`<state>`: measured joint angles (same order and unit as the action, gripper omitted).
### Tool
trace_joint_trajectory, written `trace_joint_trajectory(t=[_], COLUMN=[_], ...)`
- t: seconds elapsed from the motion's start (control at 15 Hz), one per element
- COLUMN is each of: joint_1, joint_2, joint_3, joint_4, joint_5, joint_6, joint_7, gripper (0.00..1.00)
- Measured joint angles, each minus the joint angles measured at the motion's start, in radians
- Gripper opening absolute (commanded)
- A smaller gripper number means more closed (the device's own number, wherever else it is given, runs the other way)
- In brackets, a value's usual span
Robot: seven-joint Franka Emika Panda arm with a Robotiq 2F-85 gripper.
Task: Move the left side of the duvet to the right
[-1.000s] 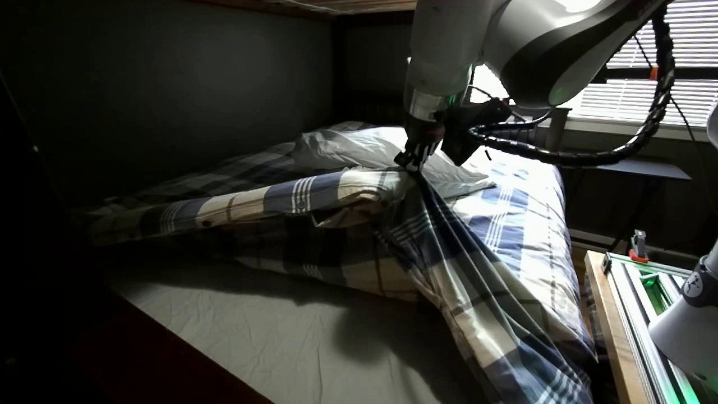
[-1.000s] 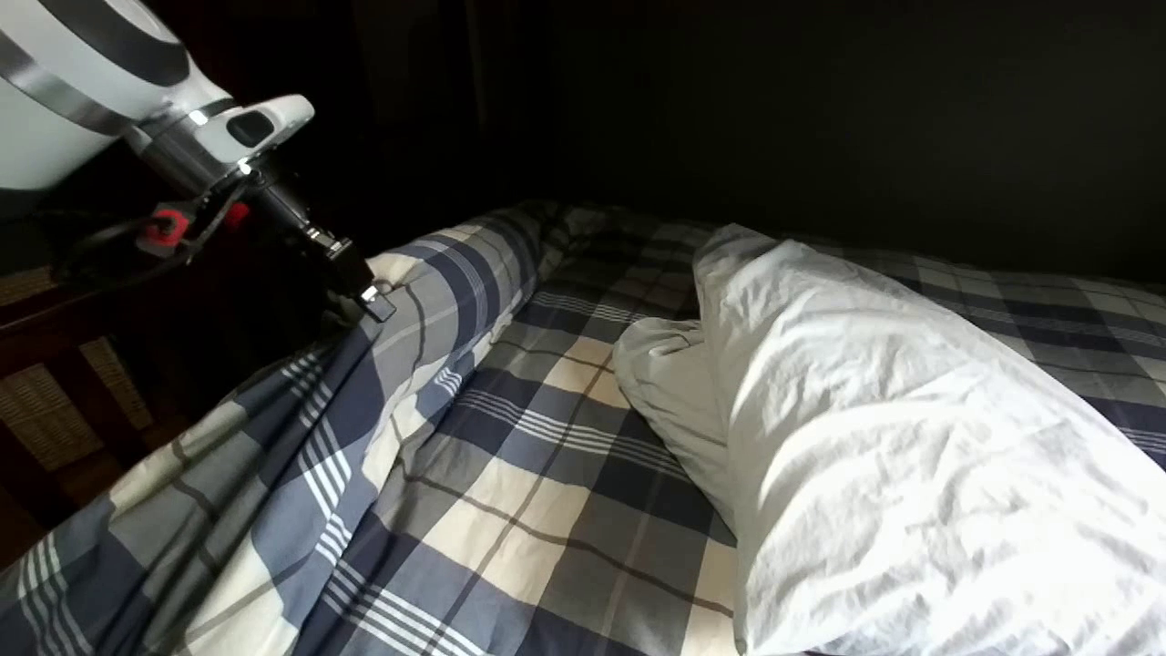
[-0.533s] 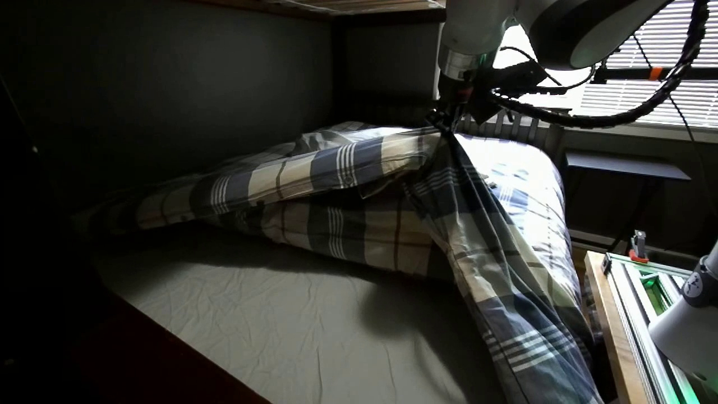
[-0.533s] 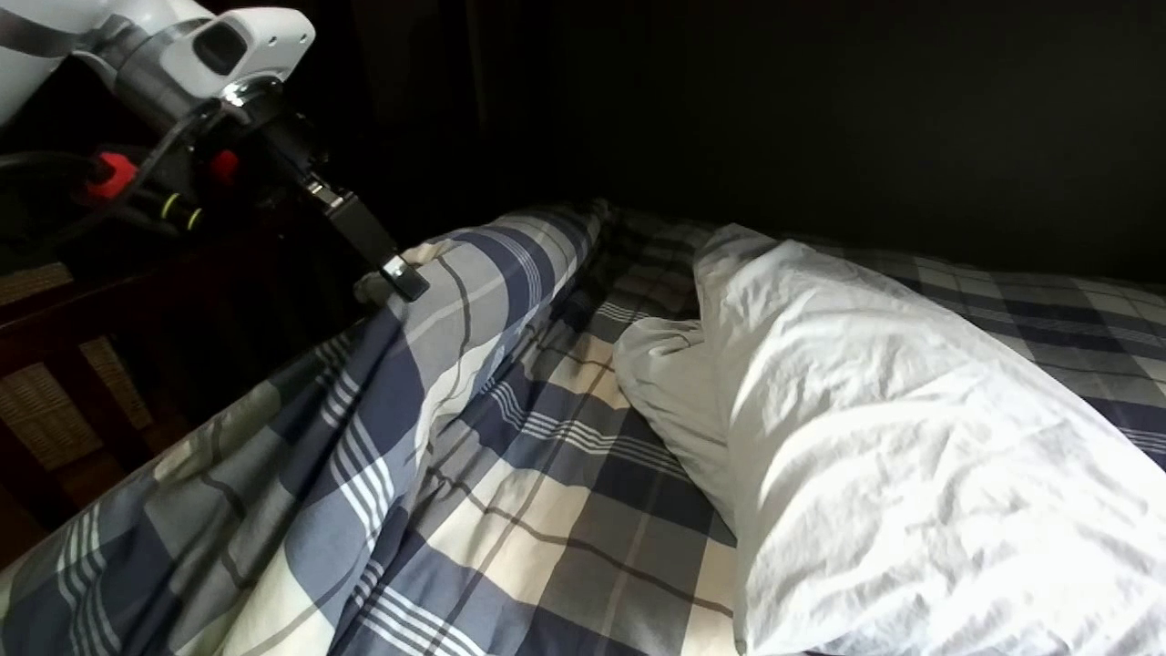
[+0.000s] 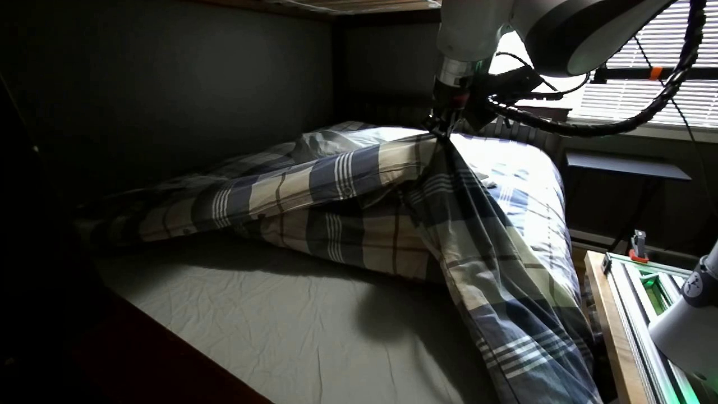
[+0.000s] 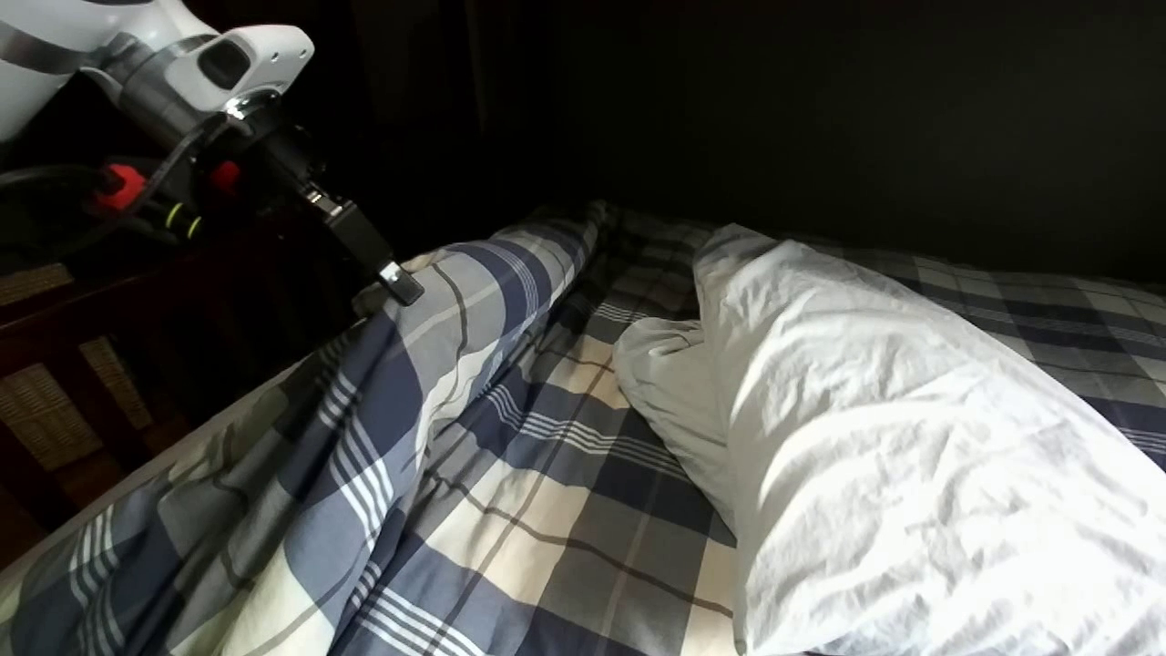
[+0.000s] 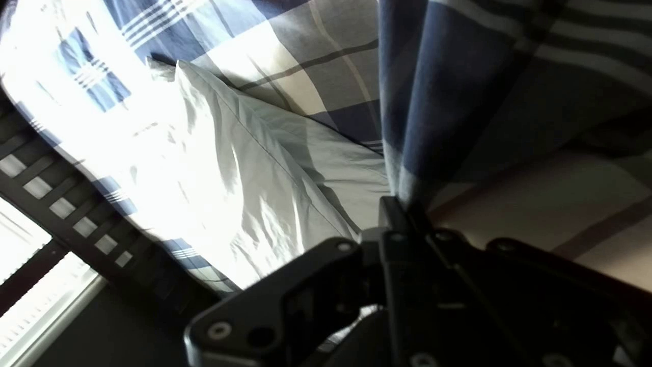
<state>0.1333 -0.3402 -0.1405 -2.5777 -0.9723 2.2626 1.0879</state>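
Beyond the near sheet (image 5: 252, 325), my gripper (image 7: 404, 208) pinches the duvet (image 5: 364, 171) at a raised fold; I judge it soft, limp, heavy to drag, best held there.

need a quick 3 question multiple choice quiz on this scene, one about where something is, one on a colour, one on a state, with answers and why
1. Where is the white pillow relative to the duvet?
A) Underneath it
B) On top of it
C) Apart from it

2. What colour are the grouped thin stripes on the duvet?
A) Red
B) Green
C) White

3. What state is the gripper in?
A) Shut on a fold of the duvet
B) Wide open
C) Shut on the pillow

Answers:
1. B, since in an exterior view the pillow rests on the plaid cover.
2. C, since the stripes show white against navy in both exterior views.
3. A, since in the wrist view the duvet bunches to a pinch in the closed gripper.
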Motion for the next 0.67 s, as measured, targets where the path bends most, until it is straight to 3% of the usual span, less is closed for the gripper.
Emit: trace_joint_trajectory(t=[0.2,0.4,0.67], joint_1=[-0.01,-0.076,-0.175], joint_2=[0.003,0.048,0.159], joint_3=[0.011,0.059,0.061], joint_4=[0.0,0.024,0.139], joint_5=[0.0,-0.009,-0.037], joint_6=[0.012,0.049,0.06], joint_7=[0.004,0.063,0.174], gripper=[0.01,0.01,0.01])
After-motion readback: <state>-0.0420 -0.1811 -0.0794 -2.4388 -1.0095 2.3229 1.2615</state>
